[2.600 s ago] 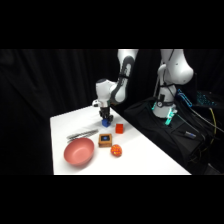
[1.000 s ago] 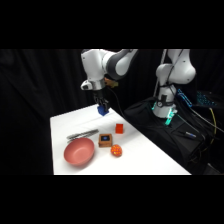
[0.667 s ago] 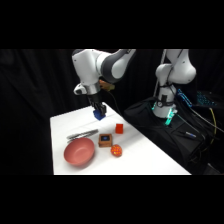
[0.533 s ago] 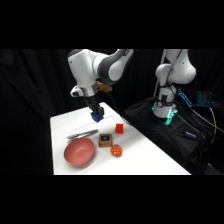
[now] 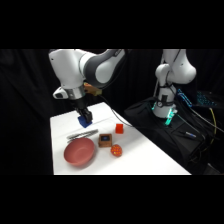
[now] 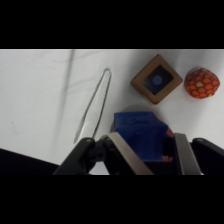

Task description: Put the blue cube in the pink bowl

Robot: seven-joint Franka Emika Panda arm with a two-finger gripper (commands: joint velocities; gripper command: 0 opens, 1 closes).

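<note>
My gripper (image 5: pixel 83 116) hangs above the table's back left part, shut on the blue cube (image 5: pixel 85 121). In the wrist view the blue cube (image 6: pixel 139 134) sits between the two metal fingers (image 6: pixel 121 152) of the gripper (image 6: pixel 149 145), lifted off the table. The pink bowl (image 5: pixel 79 151) rests on the table near the front left, below and in front of the gripper. It is mostly hidden in the wrist view.
Metal tongs (image 5: pixel 82 133) (image 6: pixel 95 107) lie just behind the bowl. A brown block with a blue top mark (image 5: pixel 105 139) (image 6: pixel 156 79), a red cube (image 5: pixel 119 128) and an orange ball (image 5: pixel 116 150) (image 6: pixel 202 83) stand right of the bowl. The arm's base (image 5: pixel 166 100) is at the upper right.
The gripper rose from the table with the blue cube held in it and has carried it to the left, toward the bowl's side. The other objects stayed put.
</note>
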